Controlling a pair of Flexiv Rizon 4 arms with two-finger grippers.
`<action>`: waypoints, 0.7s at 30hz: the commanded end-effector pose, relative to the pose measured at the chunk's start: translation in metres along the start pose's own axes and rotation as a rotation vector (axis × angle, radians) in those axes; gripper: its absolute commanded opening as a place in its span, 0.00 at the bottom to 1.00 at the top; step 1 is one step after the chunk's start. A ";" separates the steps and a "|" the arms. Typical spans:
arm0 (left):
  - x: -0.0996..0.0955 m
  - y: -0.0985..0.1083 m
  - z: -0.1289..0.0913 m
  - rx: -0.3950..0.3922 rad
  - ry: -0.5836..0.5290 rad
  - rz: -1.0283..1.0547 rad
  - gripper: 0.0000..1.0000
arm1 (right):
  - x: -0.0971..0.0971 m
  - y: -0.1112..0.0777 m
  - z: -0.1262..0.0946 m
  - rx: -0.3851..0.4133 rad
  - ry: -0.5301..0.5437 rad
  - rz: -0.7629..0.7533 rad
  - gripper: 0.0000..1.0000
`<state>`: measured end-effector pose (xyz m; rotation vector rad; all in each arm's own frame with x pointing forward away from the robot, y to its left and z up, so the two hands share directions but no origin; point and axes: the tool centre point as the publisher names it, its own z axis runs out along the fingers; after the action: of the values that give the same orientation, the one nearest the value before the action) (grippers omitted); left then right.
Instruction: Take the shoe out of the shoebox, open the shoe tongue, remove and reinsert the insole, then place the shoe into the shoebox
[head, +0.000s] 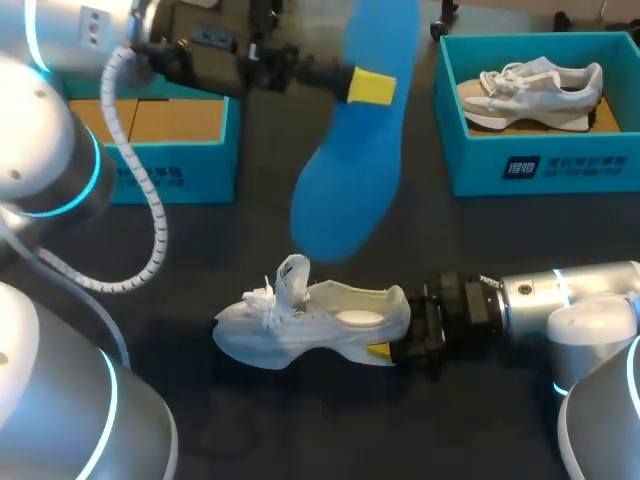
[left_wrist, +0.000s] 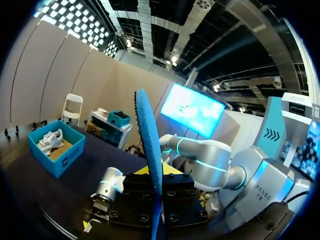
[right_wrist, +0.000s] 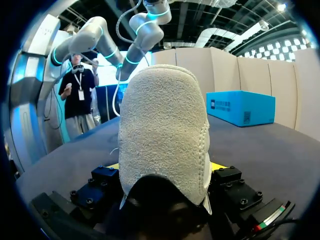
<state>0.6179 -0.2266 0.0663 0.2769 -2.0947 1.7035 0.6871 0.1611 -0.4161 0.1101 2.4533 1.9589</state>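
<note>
A white shoe (head: 320, 320) lies on the dark table with its toe to the left and its tongue lifted. My right gripper (head: 388, 350) is shut on the shoe's heel (right_wrist: 165, 130), a finger on each side. High above the table, my left gripper (head: 372, 87) is shut on a blue insole (head: 350, 140) that hangs down from it. In the left wrist view the insole (left_wrist: 149, 150) stands edge-on between the fingers of that gripper (left_wrist: 156, 172).
An open teal shoebox (head: 540, 165) at the back right holds a second pale shoe (head: 530, 95). Another teal box (head: 170, 150) with a brown inside stands at the back left, under my left arm. The same box (right_wrist: 240, 107) lies beyond the shoe in the right wrist view.
</note>
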 end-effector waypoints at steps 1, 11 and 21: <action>0.024 -0.006 -0.023 -0.019 0.004 0.027 0.00 | 0.001 -0.001 0.002 0.003 0.000 0.000 0.00; 0.055 -0.002 -0.035 0.000 0.004 0.048 0.00 | 0.001 -0.001 0.002 0.003 0.000 0.000 0.00; 0.068 -0.002 -0.036 0.012 -0.025 0.041 0.00 | 0.001 -0.001 0.002 0.003 0.000 0.000 0.00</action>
<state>0.5687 -0.1879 0.1068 0.2540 -2.1227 1.7364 0.6872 0.1611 -0.4161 0.1101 2.4533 1.9588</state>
